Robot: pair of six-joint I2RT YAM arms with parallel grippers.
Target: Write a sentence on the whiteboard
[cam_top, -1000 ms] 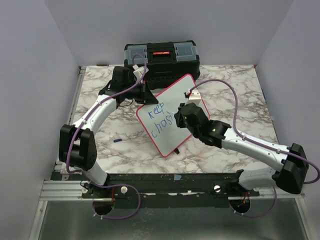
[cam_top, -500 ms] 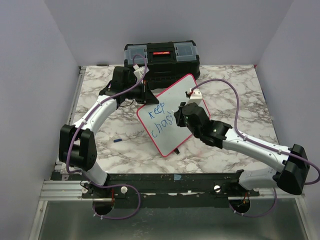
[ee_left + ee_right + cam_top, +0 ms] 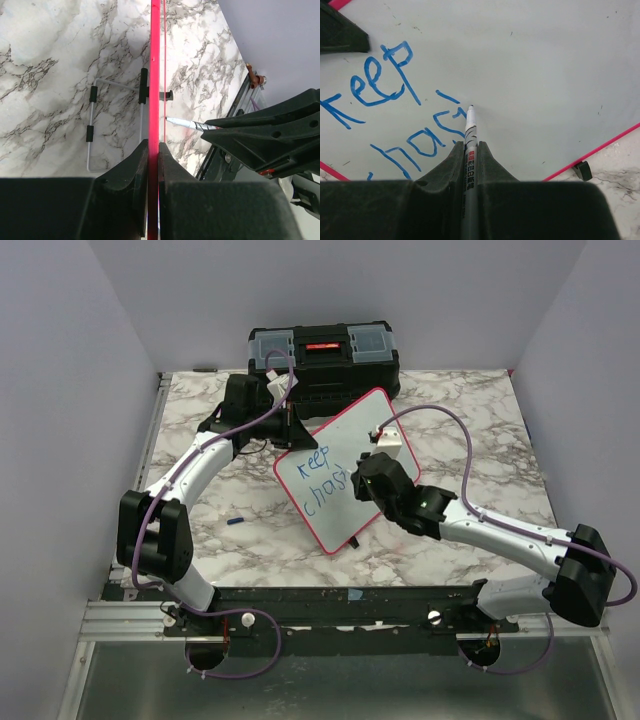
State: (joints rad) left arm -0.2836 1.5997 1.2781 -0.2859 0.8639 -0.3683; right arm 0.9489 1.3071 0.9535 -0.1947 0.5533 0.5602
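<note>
The whiteboard, white with a thin red rim, stands tilted mid-table. My left gripper is shut on its far-left corner; in the left wrist view the rim runs edge-on between the jaws of that gripper. My right gripper is shut on a grey marker, whose tip rests on the board. The sentence reads "keep" in blue, with "chas" and a further stroke on the line below. The marker tip also shows from the left wrist.
A black toolbox with clear lid compartments stands behind the board. A small blue cap lies on the marble table left of the board. The board's wire stand rests on the table behind it. Grey walls close in three sides.
My right gripper has shifted slightly toward the near side with the marker on the board. The left arm and the board have not moved.
</note>
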